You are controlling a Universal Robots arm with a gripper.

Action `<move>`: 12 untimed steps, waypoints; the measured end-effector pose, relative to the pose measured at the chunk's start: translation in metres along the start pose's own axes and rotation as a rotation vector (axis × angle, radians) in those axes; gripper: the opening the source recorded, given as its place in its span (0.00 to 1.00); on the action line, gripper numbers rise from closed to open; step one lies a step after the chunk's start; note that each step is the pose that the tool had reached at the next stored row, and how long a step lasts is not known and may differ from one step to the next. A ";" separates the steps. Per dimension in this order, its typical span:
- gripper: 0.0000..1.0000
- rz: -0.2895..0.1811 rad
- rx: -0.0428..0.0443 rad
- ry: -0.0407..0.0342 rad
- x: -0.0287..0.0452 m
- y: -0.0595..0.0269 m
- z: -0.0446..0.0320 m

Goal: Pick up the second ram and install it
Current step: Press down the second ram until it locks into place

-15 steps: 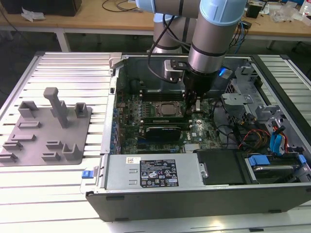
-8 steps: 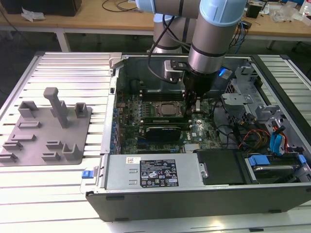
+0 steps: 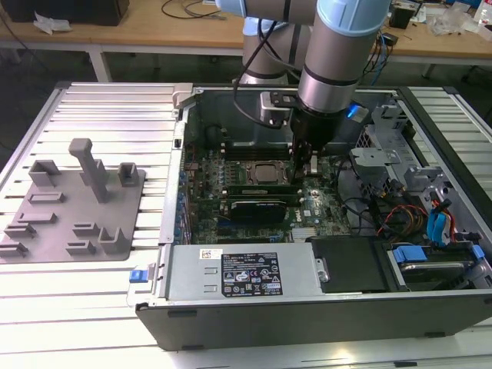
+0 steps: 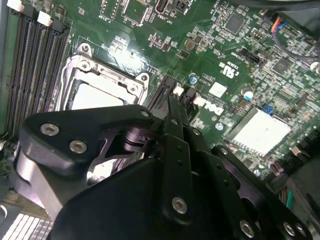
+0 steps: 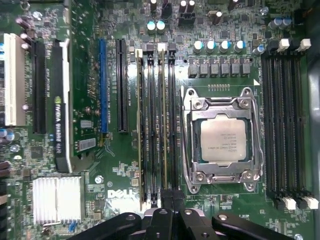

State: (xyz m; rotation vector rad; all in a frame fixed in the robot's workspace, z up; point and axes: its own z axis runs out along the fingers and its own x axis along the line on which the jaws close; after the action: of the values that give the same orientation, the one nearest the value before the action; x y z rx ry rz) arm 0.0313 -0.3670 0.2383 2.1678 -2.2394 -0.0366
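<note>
Exterior view: the gripper (image 3: pixel 305 171) stands low inside the open computer case (image 3: pixel 231 311), over the slots beside the processor socket (image 3: pixel 264 174).

First wrist view: the second ram (image 5: pixel 162 125) sits edge-up in a slot (image 5: pixel 171 125) next to the socket, the fingers (image 5: pixel 165 200) closed above its near end. Good practice here, I judge: keep the stick vertical and press evenly.

Second wrist view: the jaws look clenched narrowly above the board; the stick itself is hidden.

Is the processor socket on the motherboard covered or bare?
Bare: the processor socket has no cooler on it, and the chip's metal top shows inside its retention frame in both wrist views.
</note>
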 end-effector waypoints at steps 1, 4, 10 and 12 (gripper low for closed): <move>0.08 0.000 -0.0001 0.0000 0.0000 0.0001 -0.0014; 0.08 0.000 -0.0001 0.0002 0.0002 0.0021 -0.0015; 0.08 0.000 0.0004 -0.0001 0.0008 0.0244 -0.0006; 0.08 0.000 0.0003 0.0000 0.0012 0.0375 -0.0001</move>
State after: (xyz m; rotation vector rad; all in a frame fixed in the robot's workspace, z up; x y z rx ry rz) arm -0.0062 -0.3670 0.2397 2.1681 -2.2394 -0.0362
